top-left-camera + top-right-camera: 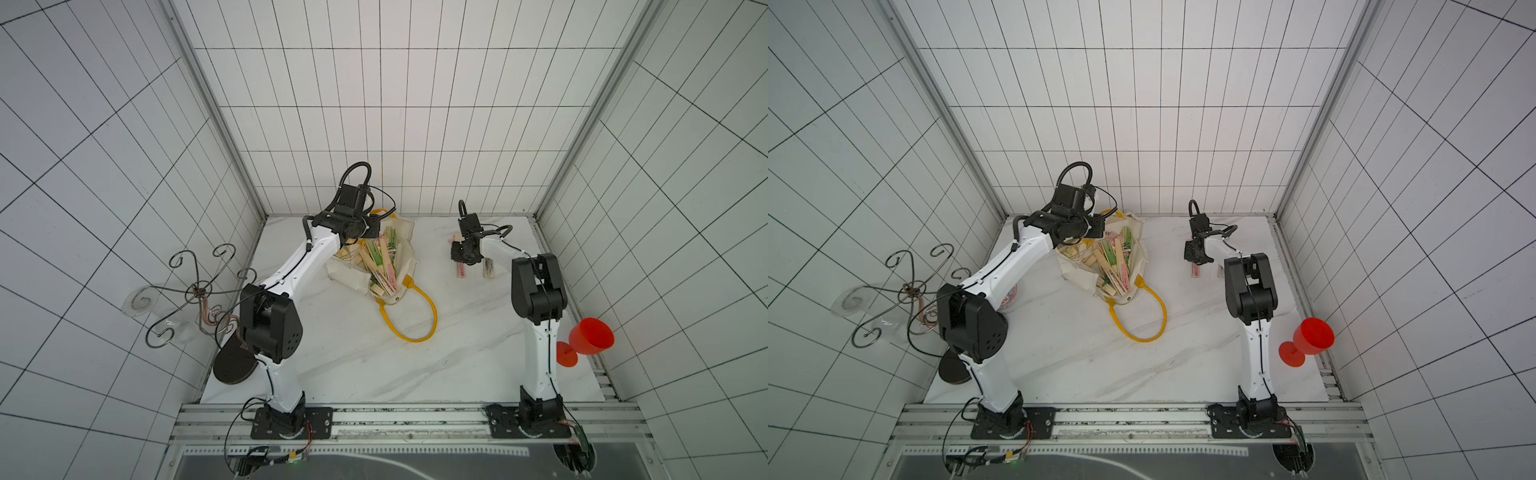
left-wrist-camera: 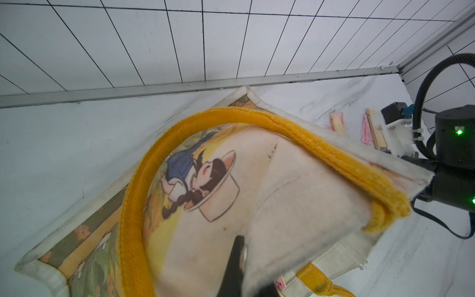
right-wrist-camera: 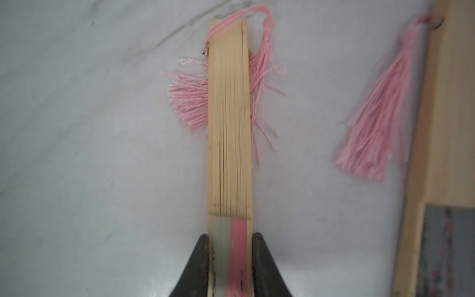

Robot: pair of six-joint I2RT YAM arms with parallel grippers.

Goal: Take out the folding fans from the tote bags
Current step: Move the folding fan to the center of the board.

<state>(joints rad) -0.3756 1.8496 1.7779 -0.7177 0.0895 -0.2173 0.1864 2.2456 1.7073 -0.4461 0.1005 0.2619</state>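
The cream tote bag [image 1: 347,270] [image 1: 1077,272] lies open at the back of the table. Several folding fans [image 1: 380,262] [image 1: 1113,262] are piled inside it. My left gripper [image 2: 240,254] is shut on the bag's upper cloth edge and holds it up beside the yellow handle [image 2: 308,136]. To the right, my right gripper [image 3: 230,257] [image 1: 459,255] is shut on a bamboo fan with a pink tassel [image 3: 230,128] [image 1: 460,271], its fingers [image 3: 203,257] against both sides. That fan rests on the marble. A second fan [image 3: 437,128] [image 1: 488,268] lies beside it.
The bag's other yellow handle [image 1: 415,316] loops over the middle of the table. A red goblet [image 1: 590,336] stands at the right edge by the right arm. A wire stand [image 1: 195,291] with a black round base [image 1: 232,361] and a clear glass [image 1: 137,303] sits left.
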